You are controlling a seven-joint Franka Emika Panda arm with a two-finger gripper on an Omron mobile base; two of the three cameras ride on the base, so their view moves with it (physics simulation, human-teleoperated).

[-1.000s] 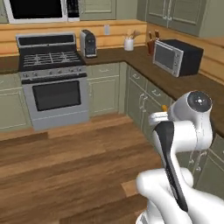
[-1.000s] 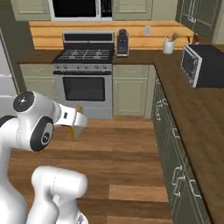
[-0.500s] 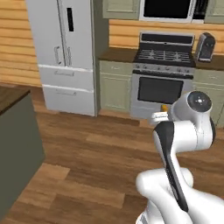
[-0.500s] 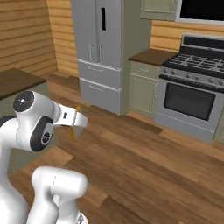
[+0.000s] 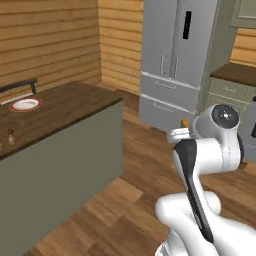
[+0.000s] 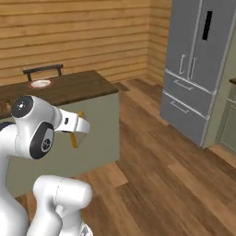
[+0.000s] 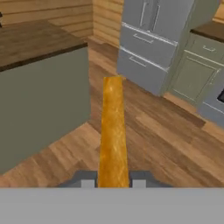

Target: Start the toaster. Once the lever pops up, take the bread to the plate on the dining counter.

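Observation:
My gripper (image 7: 113, 183) is shut on the bread (image 7: 113, 131), a tan slice seen edge-on that juts out from between the two fingertips (image 7: 87, 183). In the right base view the bread (image 6: 73, 138) hangs as an orange sliver under the hand, in front of the dining counter (image 6: 87, 85). The plate (image 6: 40, 83), white with a red rim, lies at that counter's far end, well away from the hand. The left base view has the plate (image 5: 25, 104) at far left on the dining counter (image 5: 75, 102). The toaster and its lever are out of view.
A tall grey fridge (image 5: 180, 55) (image 6: 198, 64) stands ahead on the right, with green cabinets (image 7: 192, 74) beside it. A dark chair (image 6: 42, 70) sits behind the plate. A small shaker (image 5: 10, 136) stands on the counter. Wooden floor lies between counter and fridge.
The base has swung left: the views swept from the stove and corner worktop past the fridge to the dining counter. The bread stays in the shut gripper.

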